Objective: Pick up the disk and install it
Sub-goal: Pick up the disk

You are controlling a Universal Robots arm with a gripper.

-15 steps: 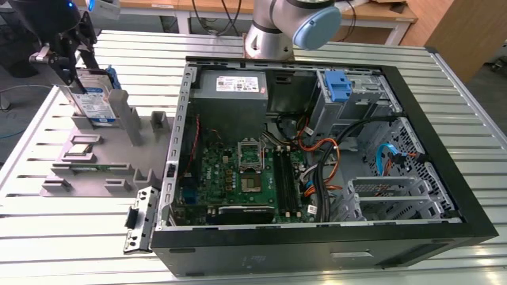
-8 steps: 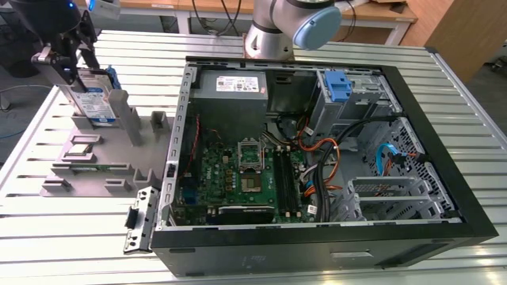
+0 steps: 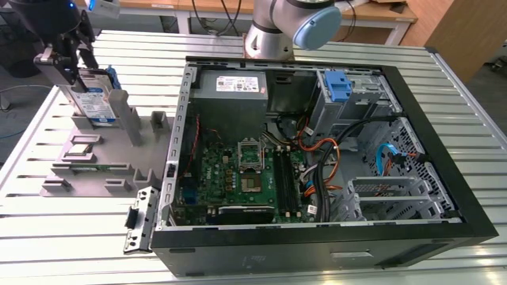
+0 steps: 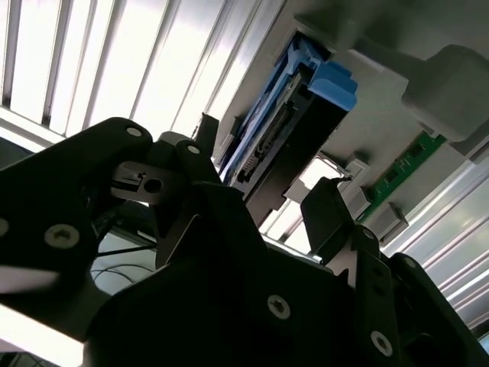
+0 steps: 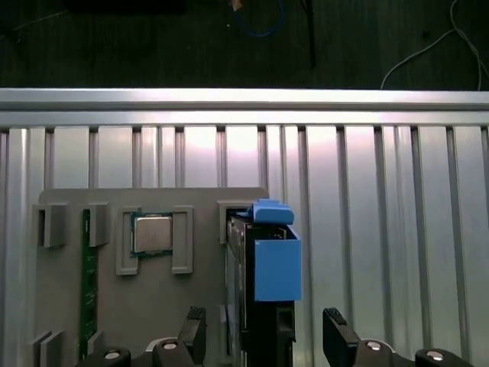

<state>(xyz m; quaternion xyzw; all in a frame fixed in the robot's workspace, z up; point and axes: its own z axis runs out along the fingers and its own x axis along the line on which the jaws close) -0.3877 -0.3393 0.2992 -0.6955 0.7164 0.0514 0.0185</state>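
We find the disk (image 3: 97, 100) standing on edge in a slot of the grey fixture (image 3: 103, 163), which lies on the slatted counter (image 3: 47, 237) at the exterior view's left, well apart from the inside of the open computer case (image 3: 317, 252). The end effector (image 5: 263, 323) hangs directly over it, released: in the first wrist view its fingers (image 5: 336, 335) stand either side of the disk's upper end with a visible gap on each side, so nothing is grasped. We judge the disk to be stiff and rather dense for its bulk, a metal body that will not flex but that will swing if held off-centre. Its broad faces look smooth, so we expect them to be slippery under hard pads and to need firm, even pressure. The blue plastic rail (image 5: 275, 264) on its side probably has some give and seems a poor place to squeeze. In the second wrist view a connector strip (image 4: 263, 157) shows along one end; we take that, and any bare board beside it, to be the fragile part. We would therefore hold it across the two flat faces near the upper edge, centred along its length, clear of connector and rail, and treat it as sensitive to knocks.
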